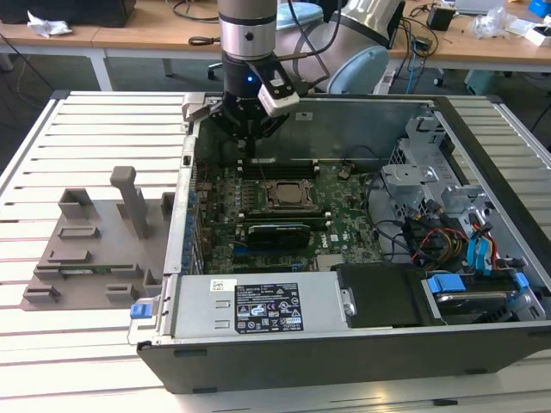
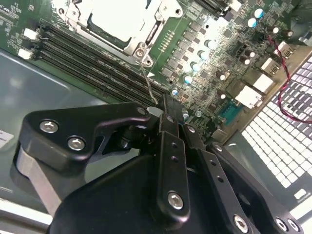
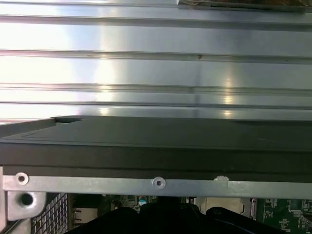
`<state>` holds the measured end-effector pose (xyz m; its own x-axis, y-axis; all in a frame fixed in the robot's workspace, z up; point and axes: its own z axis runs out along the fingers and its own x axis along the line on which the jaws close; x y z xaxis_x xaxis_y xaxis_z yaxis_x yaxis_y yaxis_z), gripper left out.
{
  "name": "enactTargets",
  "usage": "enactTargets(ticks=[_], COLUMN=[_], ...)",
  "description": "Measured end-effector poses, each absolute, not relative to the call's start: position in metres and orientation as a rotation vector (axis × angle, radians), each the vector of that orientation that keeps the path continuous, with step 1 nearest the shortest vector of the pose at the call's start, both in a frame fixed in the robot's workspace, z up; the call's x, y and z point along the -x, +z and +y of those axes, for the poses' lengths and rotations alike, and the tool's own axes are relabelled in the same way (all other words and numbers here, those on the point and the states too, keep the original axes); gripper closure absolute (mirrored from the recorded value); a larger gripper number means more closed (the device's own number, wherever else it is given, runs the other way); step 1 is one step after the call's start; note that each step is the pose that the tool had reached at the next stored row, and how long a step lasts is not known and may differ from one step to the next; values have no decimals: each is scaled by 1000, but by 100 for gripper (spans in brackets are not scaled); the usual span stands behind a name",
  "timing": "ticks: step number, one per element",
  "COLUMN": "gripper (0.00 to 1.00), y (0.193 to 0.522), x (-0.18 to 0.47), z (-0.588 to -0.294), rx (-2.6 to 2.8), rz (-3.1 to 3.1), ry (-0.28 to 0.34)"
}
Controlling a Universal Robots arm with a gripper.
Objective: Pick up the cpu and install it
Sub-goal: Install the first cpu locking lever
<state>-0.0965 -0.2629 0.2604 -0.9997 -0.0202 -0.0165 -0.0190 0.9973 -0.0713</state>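
Hand [image 2: 163, 105] fingers pressed together, tips hard to see; cpu [image 2: 119, 17] in socket, partly cropped.

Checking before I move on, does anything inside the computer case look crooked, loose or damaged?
Nothing stands out. The cpu lies flat and square in its socket frame on the motherboard, and the claw hangs over the board beside it, holding nothing.

I work in a lab or workshop: an opened computer case [image 1: 344, 258] lies on a slatted metal table [image 1: 95, 138], and wooden benches [image 1: 155, 39] behind carry cables and clutter.
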Motion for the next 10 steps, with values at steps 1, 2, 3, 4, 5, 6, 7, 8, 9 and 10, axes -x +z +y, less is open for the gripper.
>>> enactTargets(ticks=[1, 2, 3, 4, 5, 6, 7, 8, 9, 10], gripper=[89, 89, 89, 89, 89, 89, 89, 89, 89, 89], y=[260, 260, 260, 260, 260, 260, 260, 260, 260, 260], x=[94, 91, 89, 87, 86, 84, 82, 80, 79, 77], z=[-263, -263, -263, -263, -263, -263, -263, -263, -263, -263], rx=[31, 31, 31, 31, 31, 31, 31, 31, 31, 31], rz=[3122, 3122, 3122, 3122, 3122, 3122, 3122, 3122, 3122, 3122], ry=[-111, -111, -111, -111, -111, -111, -111, -111, -111, -111])
